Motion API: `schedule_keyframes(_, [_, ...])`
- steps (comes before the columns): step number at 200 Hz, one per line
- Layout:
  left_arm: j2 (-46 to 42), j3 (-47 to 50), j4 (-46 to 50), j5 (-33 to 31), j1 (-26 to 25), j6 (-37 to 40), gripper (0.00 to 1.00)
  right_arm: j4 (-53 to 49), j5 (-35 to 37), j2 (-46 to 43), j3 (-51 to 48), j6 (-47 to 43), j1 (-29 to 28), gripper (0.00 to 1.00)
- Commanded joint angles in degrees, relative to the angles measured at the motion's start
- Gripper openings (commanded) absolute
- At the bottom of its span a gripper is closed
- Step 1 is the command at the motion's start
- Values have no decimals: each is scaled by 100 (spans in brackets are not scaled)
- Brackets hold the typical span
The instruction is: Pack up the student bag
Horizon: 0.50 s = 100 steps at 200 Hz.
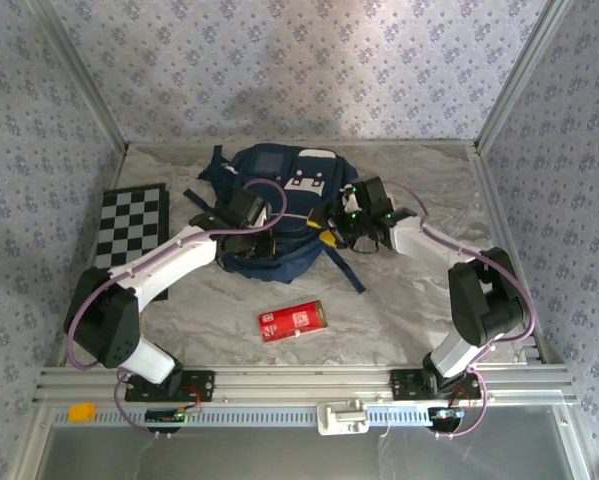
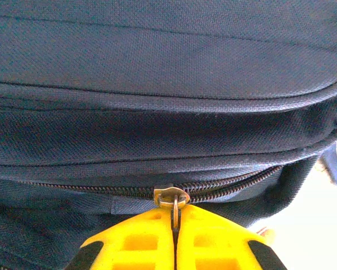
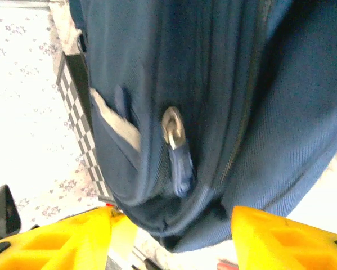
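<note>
The student bag [image 1: 279, 185] is navy blue and lies at the back middle of the table. My left gripper [image 1: 262, 243] is at its near left edge. In the left wrist view the yellow fingers [image 2: 140, 242] are pressed together, so this gripper [image 2: 175, 225] is shut on the metal zipper pull [image 2: 174, 203] of a partly parted zipper on the bag [image 2: 168, 67]. My right gripper [image 1: 341, 232] is at the bag's near right side. It stands open [image 3: 171, 233], and the bag's lower corner [image 3: 230, 84] hangs between its fingertips [image 3: 286, 236]. A second zipper slider [image 3: 173, 126] with a blue tab [image 3: 183, 166] hangs free above them.
A red box [image 1: 292, 321] lies flat in front of the bag, near the table's middle. A black-and-white checkered board [image 1: 134, 225] lies at the left edge and shows behind the bag [image 3: 81, 129]. Metal frame posts and patterned walls bound the table.
</note>
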<state>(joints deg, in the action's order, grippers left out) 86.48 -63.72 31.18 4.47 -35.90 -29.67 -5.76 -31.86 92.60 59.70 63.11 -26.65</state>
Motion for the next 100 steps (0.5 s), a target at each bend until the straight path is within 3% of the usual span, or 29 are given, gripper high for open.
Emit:
schedule_keyframes(1, [79, -229, -133, 205, -17, -40, 0, 760, 200, 7, -318, 803, -316, 61])
schedule_keyframes(35, [124, -244, -108, 239, -48, 83, 0, 1721, 699, 319, -422, 1675, -713, 59])
schedule_keyframes(49, [128, -229, -97, 221, -56, 93, 0, 2204, 840, 513, -440, 1877, -791, 46])
schedule_keyframes(64, [132, -219, -93, 230, -65, 132, 0, 2090, 950, 654, -292, 1891, -848, 42])
schedule_keyframes(82, [150, -218, -45, 207, -65, 155, 0, 1950, 1049, 698, -175, 1821, -884, 49])
schedule_keyframes(100, [147, -221, -45, 217, -75, 159, 0, 1490, 1320, 720, -42, 1639, -909, 47])
